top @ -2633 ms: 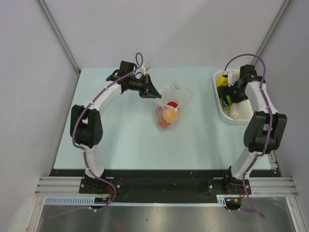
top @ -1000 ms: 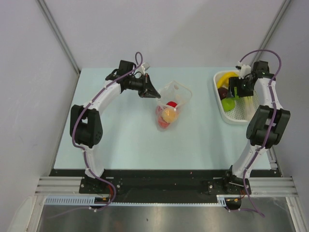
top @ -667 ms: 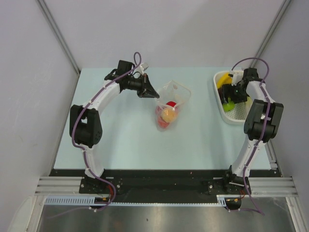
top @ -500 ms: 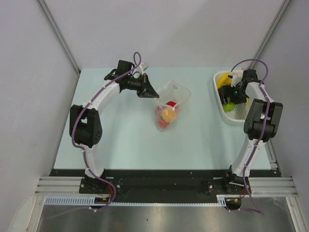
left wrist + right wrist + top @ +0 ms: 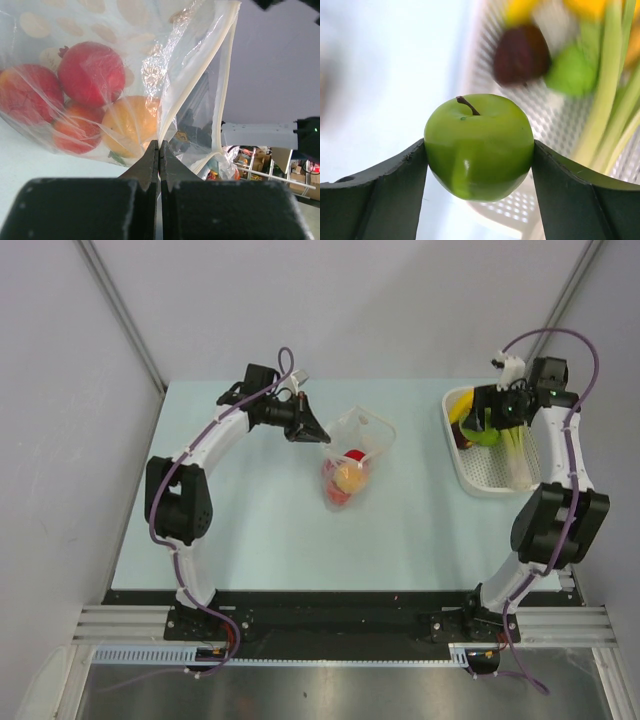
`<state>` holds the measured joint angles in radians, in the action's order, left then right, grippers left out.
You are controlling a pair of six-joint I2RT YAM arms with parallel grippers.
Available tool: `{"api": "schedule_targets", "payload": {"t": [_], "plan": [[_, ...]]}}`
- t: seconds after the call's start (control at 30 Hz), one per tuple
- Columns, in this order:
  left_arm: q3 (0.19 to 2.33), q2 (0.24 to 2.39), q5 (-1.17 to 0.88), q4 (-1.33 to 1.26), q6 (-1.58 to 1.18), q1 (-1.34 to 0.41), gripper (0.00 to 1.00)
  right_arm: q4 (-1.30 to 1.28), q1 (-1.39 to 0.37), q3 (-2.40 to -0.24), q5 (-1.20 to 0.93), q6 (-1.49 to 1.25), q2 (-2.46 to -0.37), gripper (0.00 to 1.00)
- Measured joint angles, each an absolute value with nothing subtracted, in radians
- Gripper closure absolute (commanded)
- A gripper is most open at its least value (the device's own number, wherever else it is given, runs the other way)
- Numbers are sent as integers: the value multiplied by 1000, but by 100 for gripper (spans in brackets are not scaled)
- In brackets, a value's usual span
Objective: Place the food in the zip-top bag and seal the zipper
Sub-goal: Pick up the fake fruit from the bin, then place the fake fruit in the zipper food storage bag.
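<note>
1. Right wrist view: the right hand (image 5: 479,146) has its jaws spread wide around a green apple (image 5: 480,130), one finger pressed on each flank and the stalk upward, above the white basket (image 5: 520,205).
2. Top external view: the zip-top bag (image 5: 360,445) lies on the worktop (image 5: 250,520) at frame centre, well apart from the apple, to its left and slightly lower.
3. The bag's long axis runs lower left to upper right, and its mouth points upper right, toward the right hand.
4. Left wrist view: the left hand (image 5: 159,150) is pinched fully closed on the bag film just beside the zipper (image 5: 226,75), propping the mouth open. Red and orange fruits (image 5: 90,72) sit in the closed end.
5. Judgement: the right hand must carry the apple leftward to that mouth.
</note>
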<state>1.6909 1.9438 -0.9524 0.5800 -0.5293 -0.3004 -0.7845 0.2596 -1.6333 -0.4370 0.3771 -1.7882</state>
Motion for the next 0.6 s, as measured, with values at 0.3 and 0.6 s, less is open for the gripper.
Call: {"api": "schedule_targets", "payload": {"t": [0.3, 0.6], "plan": [[1691, 1943, -949, 590, -511, -339, 100, -546, -119, -1663, -688, 197, -1574, 47], [1691, 1932, -964, 594, -505, -344, 100, -468, -363, -1595, -719, 160, -1644, 45]]}}
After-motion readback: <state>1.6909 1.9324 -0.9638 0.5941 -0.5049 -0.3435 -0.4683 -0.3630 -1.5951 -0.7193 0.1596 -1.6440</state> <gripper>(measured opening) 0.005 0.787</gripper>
